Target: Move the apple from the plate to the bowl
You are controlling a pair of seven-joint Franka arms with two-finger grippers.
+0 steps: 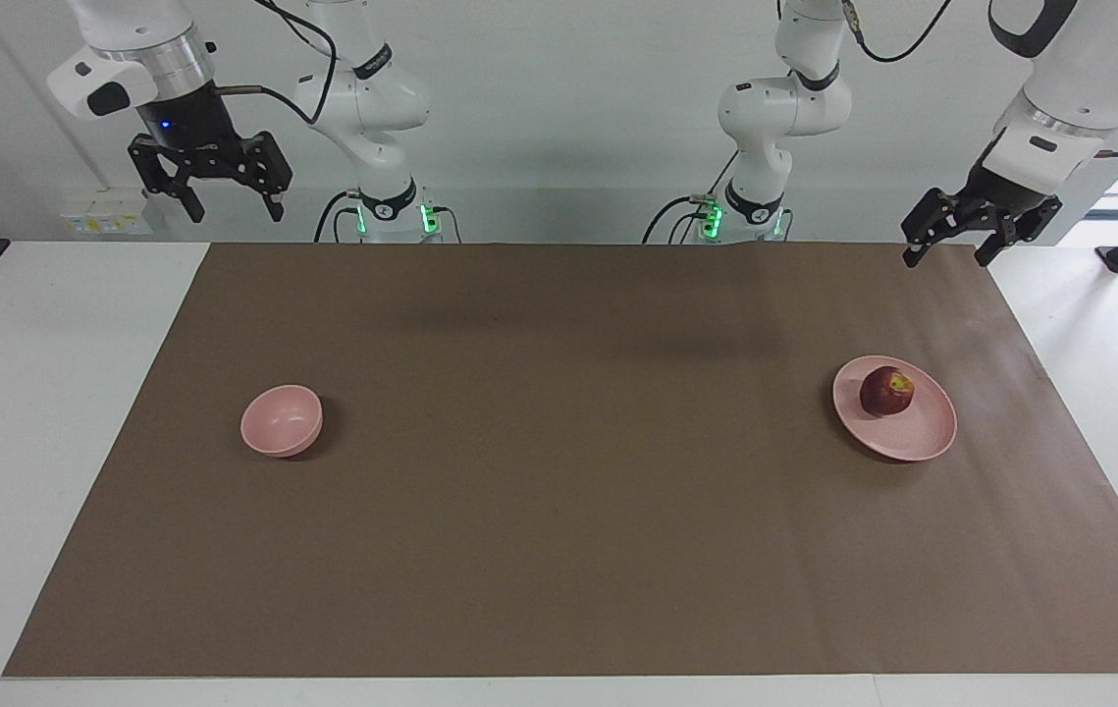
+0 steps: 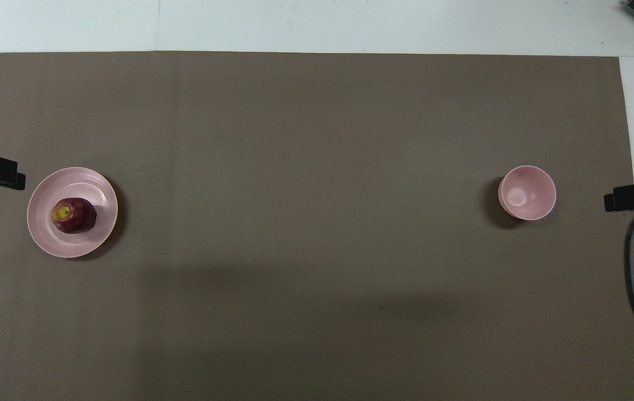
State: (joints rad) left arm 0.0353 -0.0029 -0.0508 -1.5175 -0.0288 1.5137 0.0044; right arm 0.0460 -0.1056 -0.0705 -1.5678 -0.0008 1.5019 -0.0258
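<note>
On the brown mat (image 1: 559, 471) sit one apple (image 1: 886, 390), one plate (image 1: 917, 437) and one bowl (image 1: 281, 420). From the plate's centre the apple lies toward ten o'clock in the facing view; the empty bowl stands well apart at nine o'clock, toward the right arm's end, bare mat between. Two grippers wait raised by the middles of the mat's short ends: the left gripper (image 1: 946, 255) spread above the plate's end, the right gripper (image 1: 235, 211) spread above the bowl's.
</note>
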